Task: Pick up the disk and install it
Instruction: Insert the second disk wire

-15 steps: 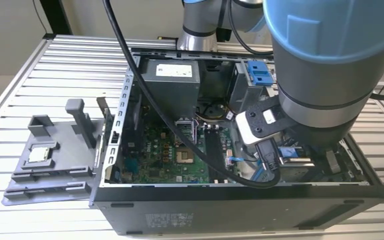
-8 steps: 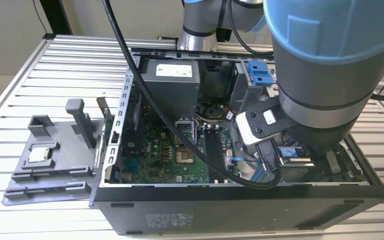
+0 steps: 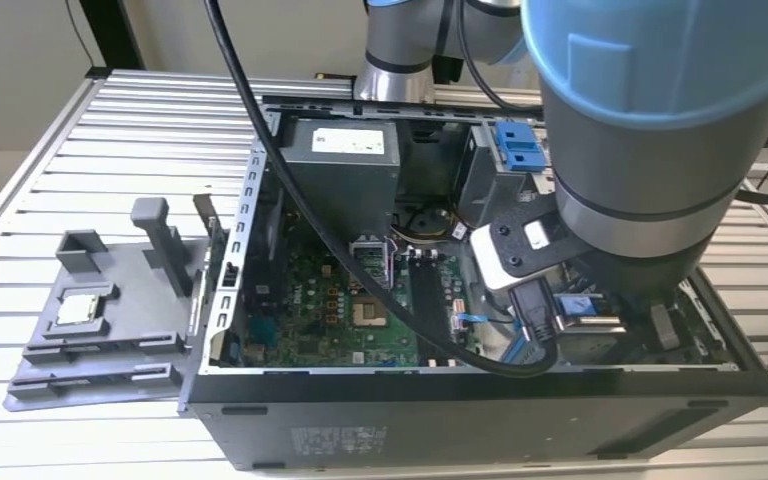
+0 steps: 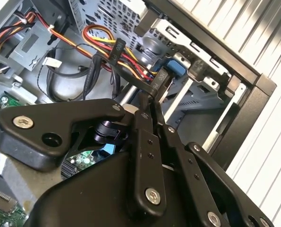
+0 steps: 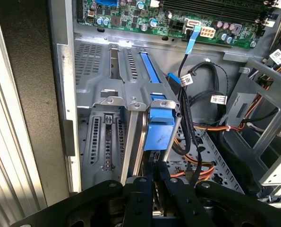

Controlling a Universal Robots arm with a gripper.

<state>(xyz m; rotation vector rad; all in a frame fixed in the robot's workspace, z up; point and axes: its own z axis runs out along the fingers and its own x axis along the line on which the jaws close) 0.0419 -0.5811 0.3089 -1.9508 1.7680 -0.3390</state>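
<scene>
Deep in the open computer case [image 3: 491,420], with fingers [image 4: 145,142] pressed together at the disk [image 5: 161,126], touching or just short, hard to tell. Slotted edge-on into the drive bay [image 5: 107,101], showing only a blue frame end and silver edges; label hidden.

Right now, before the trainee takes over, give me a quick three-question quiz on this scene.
1. True or false: the hand is inside the case.
2. What lies on the grey tray outside the case? A) chip B) fan C) battery
3. Fill in: the frame of the disk by the hand is ____.
Key: 1 true; 2 A; 3 blue.
</scene>
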